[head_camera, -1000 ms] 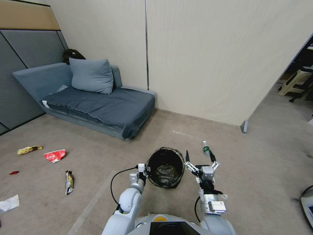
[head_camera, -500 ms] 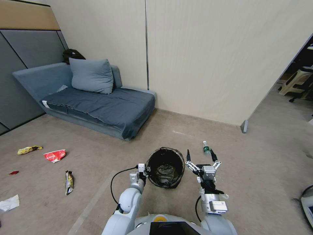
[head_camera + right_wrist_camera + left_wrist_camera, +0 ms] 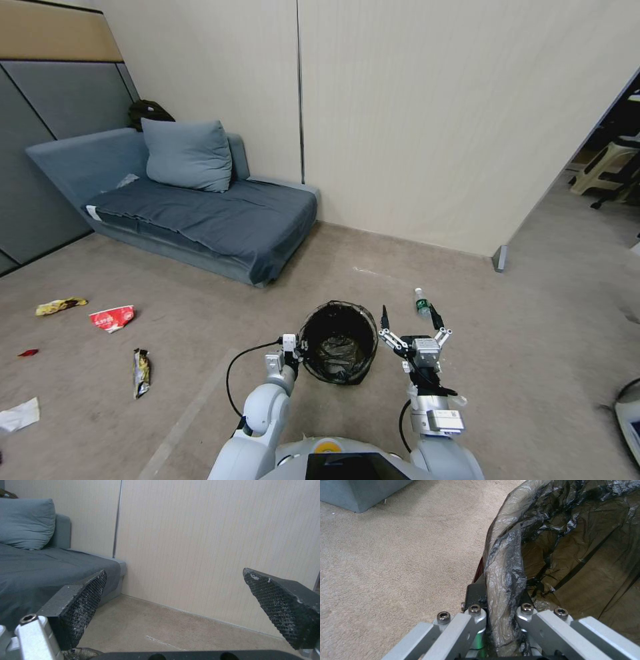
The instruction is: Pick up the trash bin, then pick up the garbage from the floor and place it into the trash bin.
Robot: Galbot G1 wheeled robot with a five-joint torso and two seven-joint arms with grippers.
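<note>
The bin (image 3: 338, 342), lined with a crinkly black bag, sits at the lower centre of the head view, just in front of the robot's body. The left end effector (image 3: 293, 353) is at the bin's left rim; in the left wrist view its fingers (image 3: 476, 593) are pressed together on the bag-covered rim (image 3: 505, 580), one outside and one inside the bin. The right end effector (image 3: 409, 319) is just right of the bin, its two black fingers spread wide and holding nothing; in the right wrist view its textured pads (image 3: 83, 602) stand well apart, facing the wall (image 3: 213, 542) and the sofa (image 3: 40, 580). A small clear bottle (image 3: 421, 302) with a green label lies on the floor just beyond the right end effector. The garbage is scattered on the carpet at the left of the head view, well apart from the bin: a yellow wrapper (image 3: 60, 305), a red-and-white wrapper (image 3: 112, 318), a dark wrapper (image 3: 141, 372), a tiny red scrap (image 3: 27, 353) and a white tissue (image 3: 19, 415) at the lower left edge.
</note>
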